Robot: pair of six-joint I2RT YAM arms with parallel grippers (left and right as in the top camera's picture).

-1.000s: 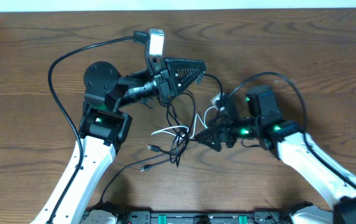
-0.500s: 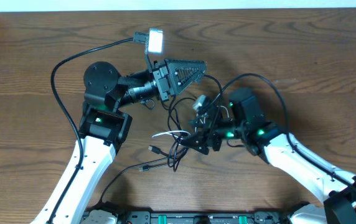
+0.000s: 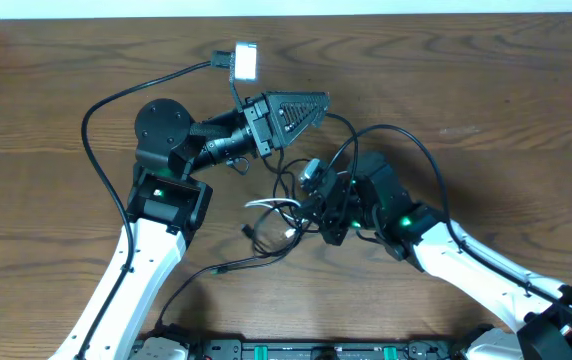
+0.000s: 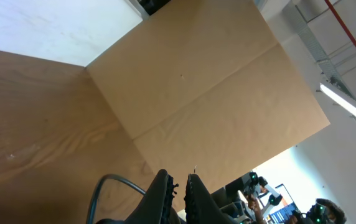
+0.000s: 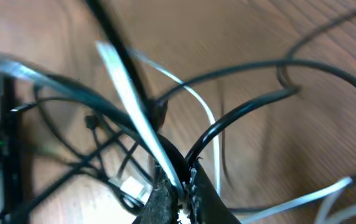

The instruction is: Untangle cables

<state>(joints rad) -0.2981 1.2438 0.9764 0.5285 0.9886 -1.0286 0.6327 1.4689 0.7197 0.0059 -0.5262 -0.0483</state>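
The cables [image 3: 278, 222] lie as a knot of thin black cords and one white cord [image 3: 266, 205] at the table's middle. My right gripper [image 3: 318, 215] reaches into the knot from the right. In the right wrist view this gripper [image 5: 179, 177] is shut, pinching the white cable [image 5: 128, 93] together with a black cable [image 5: 246, 112]. A small white plug [image 5: 128, 185] lies just left of the jaws. My left gripper [image 3: 324, 103] hangs above and behind the knot, pointing right. It is shut [image 4: 179, 177], and a thin black cord [image 3: 341, 128] leads from its tip down to the knot.
A thick black arm cable [image 3: 91, 110] arcs left of the left arm and another [image 3: 406, 135] loops over the right wrist. Loose black plug ends lie at the front left [image 3: 216, 268]. A cardboard panel [image 4: 196, 93] stands beyond the table.
My right gripper has travelled left into the knot and closed from open onto the white and black cables. The knot has bunched leftward. The left gripper has hardly moved.
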